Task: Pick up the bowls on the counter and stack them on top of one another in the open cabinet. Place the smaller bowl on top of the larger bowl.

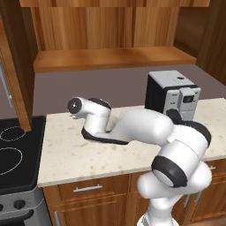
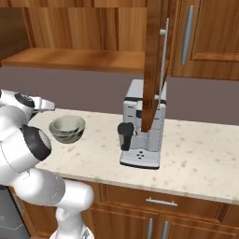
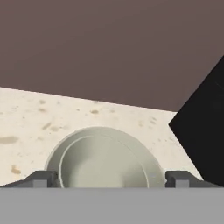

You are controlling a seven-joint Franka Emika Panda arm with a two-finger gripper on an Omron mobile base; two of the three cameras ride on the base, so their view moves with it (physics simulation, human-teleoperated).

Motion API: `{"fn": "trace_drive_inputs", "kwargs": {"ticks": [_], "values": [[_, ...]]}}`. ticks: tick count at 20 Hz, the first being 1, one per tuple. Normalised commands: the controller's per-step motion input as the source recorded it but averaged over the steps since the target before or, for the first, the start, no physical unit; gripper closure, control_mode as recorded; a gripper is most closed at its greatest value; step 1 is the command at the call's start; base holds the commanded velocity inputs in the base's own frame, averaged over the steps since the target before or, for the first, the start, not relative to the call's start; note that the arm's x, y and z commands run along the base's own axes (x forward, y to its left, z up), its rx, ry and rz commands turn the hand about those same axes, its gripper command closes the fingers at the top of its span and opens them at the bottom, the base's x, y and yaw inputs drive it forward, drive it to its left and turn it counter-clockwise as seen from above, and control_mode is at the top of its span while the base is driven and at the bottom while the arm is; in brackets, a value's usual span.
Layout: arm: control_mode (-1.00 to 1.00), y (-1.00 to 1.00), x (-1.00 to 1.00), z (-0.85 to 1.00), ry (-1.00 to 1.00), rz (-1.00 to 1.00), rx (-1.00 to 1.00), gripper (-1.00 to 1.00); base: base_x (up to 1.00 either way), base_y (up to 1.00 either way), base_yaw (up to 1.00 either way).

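The two grey-green bowls (image 2: 67,129) stand together on the speckled counter (image 2: 196,154), left of the coffee machine. In the hand view a narrower rim, the smaller bowl (image 3: 103,164), lies within the wider rim of the larger bowl (image 3: 99,131). One is nested in the other. My gripper (image 3: 111,179) is open, its fingertips (image 3: 43,179) spread about as wide as the larger bowl, close over the near side. The open cabinet (image 1: 110,57) hangs above, its shelf bare. In the left base view my arm hides the bowls.
A grey and black coffee machine (image 2: 142,135) stands on the counter (image 1: 66,154) to the right of the bowls. An open cabinet door (image 2: 154,65) juts out above it. A black stovetop (image 1: 17,150) adjoins the counter on the left. Drawers (image 1: 88,189) lie below.
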Motion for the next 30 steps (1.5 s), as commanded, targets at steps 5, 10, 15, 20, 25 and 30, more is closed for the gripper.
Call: {"fn": "trace_drive_inputs", "kwargs": {"ticks": [5, 10, 15, 20, 25, 30], "values": [[-1.0, -0.17, -0.51, 0.68, 0.13, -0.23, 0.13, -1.0, 0.0, 0.0, 0.0], [-1.0, -0.27, -0.7, 0.24, 0.04, -0.22, 0.11, -1.0, 0.0, 0.0, 0.0], [-1.0, -0.44, -0.7, -0.03, -0.05, -0.14, 0.13, -1.0, 0.0, 0.0, 0.0], [-1.0, -0.55, -0.65, -0.1, -0.14, -0.07, 0.22, -1.0, 0.0, 0.0, 0.0], [-1.0, -0.62, -0.64, -0.09, -0.17, -0.02, 0.29, -1.0, 0.0, 0.0, 0.0], [-1.0, -0.52, -0.4, -0.03, -0.11, 0.0, 0.27, -1.0, 0.0, 0.0, 0.0]]}}
